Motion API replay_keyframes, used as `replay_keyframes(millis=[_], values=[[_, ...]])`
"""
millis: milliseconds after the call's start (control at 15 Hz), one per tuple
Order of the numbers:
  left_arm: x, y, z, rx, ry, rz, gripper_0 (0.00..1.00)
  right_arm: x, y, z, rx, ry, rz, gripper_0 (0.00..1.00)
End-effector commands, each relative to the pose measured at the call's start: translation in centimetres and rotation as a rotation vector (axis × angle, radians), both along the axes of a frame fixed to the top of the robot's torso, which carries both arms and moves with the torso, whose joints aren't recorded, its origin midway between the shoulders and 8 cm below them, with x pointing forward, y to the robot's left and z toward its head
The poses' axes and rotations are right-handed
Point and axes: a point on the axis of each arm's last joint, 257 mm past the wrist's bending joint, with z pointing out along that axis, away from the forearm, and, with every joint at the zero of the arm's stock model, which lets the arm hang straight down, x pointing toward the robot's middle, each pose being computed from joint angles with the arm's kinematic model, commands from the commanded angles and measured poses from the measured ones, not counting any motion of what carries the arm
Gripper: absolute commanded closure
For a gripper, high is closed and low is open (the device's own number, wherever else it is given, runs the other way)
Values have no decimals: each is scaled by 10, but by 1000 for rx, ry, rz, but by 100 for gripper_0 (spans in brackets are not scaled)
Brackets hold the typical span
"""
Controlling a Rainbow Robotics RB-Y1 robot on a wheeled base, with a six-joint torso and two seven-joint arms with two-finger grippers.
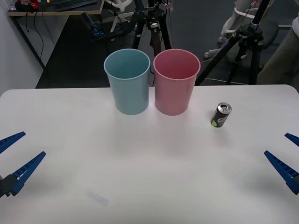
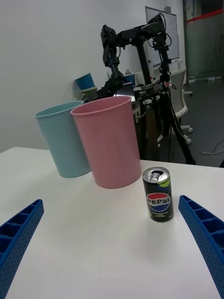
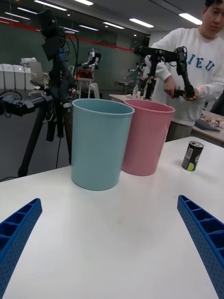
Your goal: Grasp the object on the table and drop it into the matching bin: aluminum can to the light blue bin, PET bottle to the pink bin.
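Note:
The aluminum can [image 1: 221,115], small and black with a silver top, stands upright on the white table [image 1: 149,182], to the right of the bins. At the table's far side, the light blue bin [image 1: 127,84] and the pink bin [image 1: 176,86] stand side by side, the pink one nearer the can. My right gripper [image 1: 276,144] is open at the right edge, short of the can [image 2: 158,194], which stands ahead of its fingers. My left gripper [image 1: 33,143] is open at the left edge, facing the light blue bin [image 3: 99,142].
Black tripods [image 1: 152,23] [image 1: 243,44] stand on the floor behind the table's far edge. A faint small mark [image 1: 98,197] lies on the tabletop near the front. Bare tabletop stretches between both grippers and the bins.

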Motion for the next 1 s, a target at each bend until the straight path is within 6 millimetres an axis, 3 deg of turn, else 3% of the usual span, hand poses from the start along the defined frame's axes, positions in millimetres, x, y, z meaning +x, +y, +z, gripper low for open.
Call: replay_keyframes(millis=[67, 467, 800, 1000], values=[[0, 0, 0, 0, 0, 0, 0, -4, -20, -3, -78, 22, -42, 0], [0, 0, 0, 0, 0, 0, 0, -28, -63, -9, -293, 12, -171, 0], [0, 0, 0, 0, 0, 0, 0, -40, -70, -45, -227, 67, -166, 0], [0, 0, 0, 0, 0, 0, 0, -31, -72, -56, -246, 23, -178, 0]])
